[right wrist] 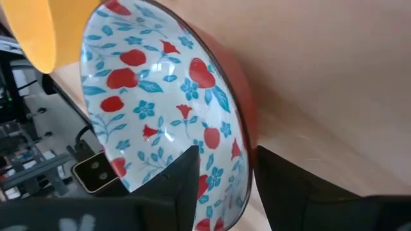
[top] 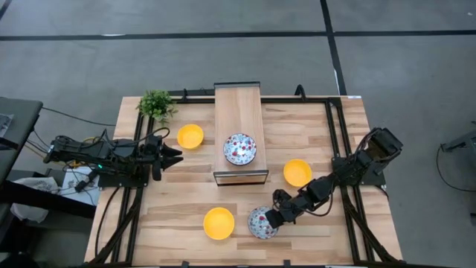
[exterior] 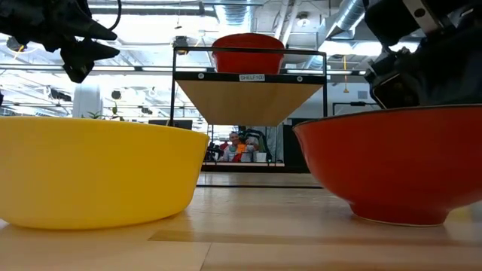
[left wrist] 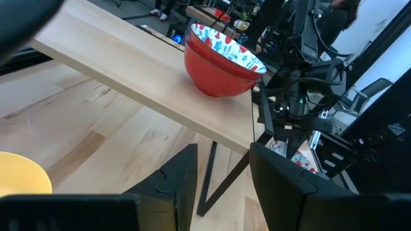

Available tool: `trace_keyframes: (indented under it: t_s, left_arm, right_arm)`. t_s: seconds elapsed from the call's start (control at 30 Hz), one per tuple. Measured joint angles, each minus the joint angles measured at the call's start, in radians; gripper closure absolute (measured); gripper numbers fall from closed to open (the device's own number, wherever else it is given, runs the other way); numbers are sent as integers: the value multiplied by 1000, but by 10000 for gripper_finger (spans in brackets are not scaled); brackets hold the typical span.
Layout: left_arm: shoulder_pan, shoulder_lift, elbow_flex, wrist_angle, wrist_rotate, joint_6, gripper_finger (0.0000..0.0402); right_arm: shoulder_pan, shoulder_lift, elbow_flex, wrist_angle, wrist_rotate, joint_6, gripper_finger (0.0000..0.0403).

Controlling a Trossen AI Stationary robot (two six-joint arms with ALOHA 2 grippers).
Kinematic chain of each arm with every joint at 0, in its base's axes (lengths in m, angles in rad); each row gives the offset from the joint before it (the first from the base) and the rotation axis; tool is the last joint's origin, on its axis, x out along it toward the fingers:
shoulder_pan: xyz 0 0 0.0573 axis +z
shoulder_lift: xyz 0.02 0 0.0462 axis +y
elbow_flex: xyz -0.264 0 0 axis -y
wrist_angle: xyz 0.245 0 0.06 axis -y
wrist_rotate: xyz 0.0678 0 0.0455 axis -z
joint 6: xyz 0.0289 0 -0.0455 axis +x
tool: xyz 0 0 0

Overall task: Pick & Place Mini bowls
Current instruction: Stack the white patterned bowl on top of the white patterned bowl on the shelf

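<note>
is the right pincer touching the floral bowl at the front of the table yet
Cannot tell. In the right wrist view the right pincer straddles the floral bowl's rim, one finger inside, one outside, but no plain contact or gap shows there or in the high view.

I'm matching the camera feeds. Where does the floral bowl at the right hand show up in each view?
High view: floral bowl at the table's near edge, the right hand at its rim.
Low view: big red bowl on the right.
Left wrist view: only a patterned sliver under the shelf.
Right wrist view: fills the picture, a finger each side of its rim.
Shared landmark: wooden shelf.
</note>
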Motion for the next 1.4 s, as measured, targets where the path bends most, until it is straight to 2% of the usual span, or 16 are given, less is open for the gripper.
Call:
trace_keyframes:
  t_s: [0.27, 0.67, 0.8, 0.97, 1.17, 1.27, 1.4]
  left_arm:
    - [0, 0, 0, 0, 0, 0, 262]
    - [0, 0, 0, 0, 0, 0, 262]
    - [0, 0, 0, 0, 0, 0, 262]
    - [0, 0, 0, 0, 0, 0, 262]
    - [0, 0, 0, 0, 0, 0, 262]
    - [0, 0, 0, 0, 0, 0, 262]
    - [0, 0, 0, 0, 0, 0, 262]
  right_arm:
    - [0, 0, 0, -11, -3, 0, 304]
    - [1, 0, 0, -19, -62, -11, 393]
    - [0, 0, 8, -23, -72, -17, 390]
    - [-4, -9, 54, -17, -106, -101, 397]
    - [-44, -73, 109, -26, -104, -192, 399]
    - [-77, -115, 154, -87, -104, -231, 398]
    - [-134, -165, 257, -259, -105, -316, 400]
